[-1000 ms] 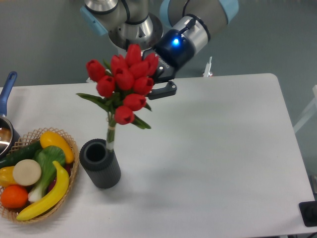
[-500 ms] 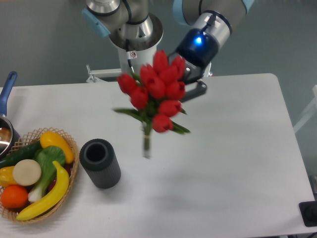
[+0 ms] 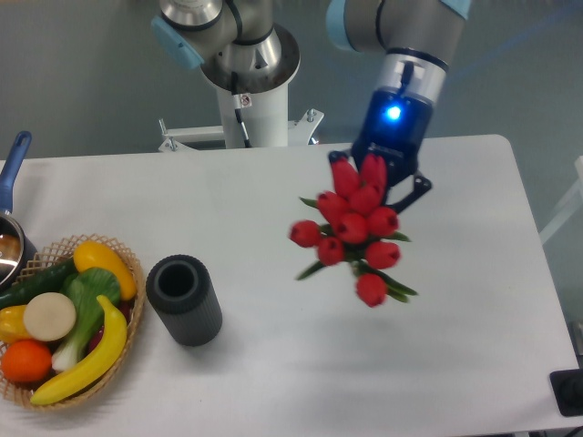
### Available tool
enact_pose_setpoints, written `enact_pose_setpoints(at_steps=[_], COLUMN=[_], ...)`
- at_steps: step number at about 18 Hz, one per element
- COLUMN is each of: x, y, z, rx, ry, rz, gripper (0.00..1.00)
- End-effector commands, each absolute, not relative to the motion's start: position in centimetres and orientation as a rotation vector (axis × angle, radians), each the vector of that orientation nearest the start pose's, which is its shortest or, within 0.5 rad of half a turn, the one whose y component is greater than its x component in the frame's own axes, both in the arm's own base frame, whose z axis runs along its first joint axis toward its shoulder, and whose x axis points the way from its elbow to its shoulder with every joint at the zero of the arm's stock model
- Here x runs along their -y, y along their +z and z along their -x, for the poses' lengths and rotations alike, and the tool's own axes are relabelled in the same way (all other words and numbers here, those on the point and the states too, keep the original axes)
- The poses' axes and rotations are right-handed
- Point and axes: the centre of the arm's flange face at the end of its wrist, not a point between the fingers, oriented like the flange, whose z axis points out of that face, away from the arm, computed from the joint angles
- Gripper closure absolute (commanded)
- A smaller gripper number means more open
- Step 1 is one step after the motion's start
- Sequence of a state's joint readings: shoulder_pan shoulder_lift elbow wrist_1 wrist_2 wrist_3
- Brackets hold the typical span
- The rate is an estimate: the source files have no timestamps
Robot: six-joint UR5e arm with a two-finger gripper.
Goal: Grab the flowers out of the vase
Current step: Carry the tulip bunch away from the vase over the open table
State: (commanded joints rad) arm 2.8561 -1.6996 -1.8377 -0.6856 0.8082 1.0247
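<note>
The flowers (image 3: pixel 353 226), a bunch of red tulip buds with green leaves, hang in the air over the right half of the table. My gripper (image 3: pixel 387 187) is shut on them from behind, and the buds hide most of its fingers and the stem. The vase (image 3: pixel 184 299), a short dark grey ribbed cylinder, stands upright at the left front with nothing in its round mouth. The bunch is well to the right of the vase and above it.
A wicker basket (image 3: pixel 135 308) of fruit and vegetables sits at the left edge, touching distance from the vase. A pot with a blue handle (image 3: pixel 13 166) pokes in at the far left. The arm's base (image 3: pixel 246 64) stands behind the table. A dark object (image 3: pixel 568 393) sits at the lower right corner.
The gripper has lifted the flowers out of the vase and carried them to the right across the table. The vase has stayed in place.
</note>
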Motion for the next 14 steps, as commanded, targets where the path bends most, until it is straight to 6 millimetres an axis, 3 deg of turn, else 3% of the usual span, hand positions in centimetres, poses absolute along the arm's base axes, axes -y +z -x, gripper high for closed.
enact_pose_setpoints(at_steps=[2, 4, 6, 9, 12, 14], x=[-32.9, -30.7, -30.6, -31.1, -35.1, -35.9], y=[38.2, 37.5, 37.9, 36.6, 34.9, 34.0], z=[48.5, 50.0, 50.5, 51.7, 49.9, 49.7], rx=[0.164, 0.245, 0.256, 0.233, 0.117, 0.098], ry=[0.16, 0.224, 0.236, 0.269, 0.355, 0.382], rz=[2.371, 2.471, 2.496, 2.577, 2.767, 2.851], gripper=[1.0, 0.99, 0.99, 0.96, 0.93, 0.92])
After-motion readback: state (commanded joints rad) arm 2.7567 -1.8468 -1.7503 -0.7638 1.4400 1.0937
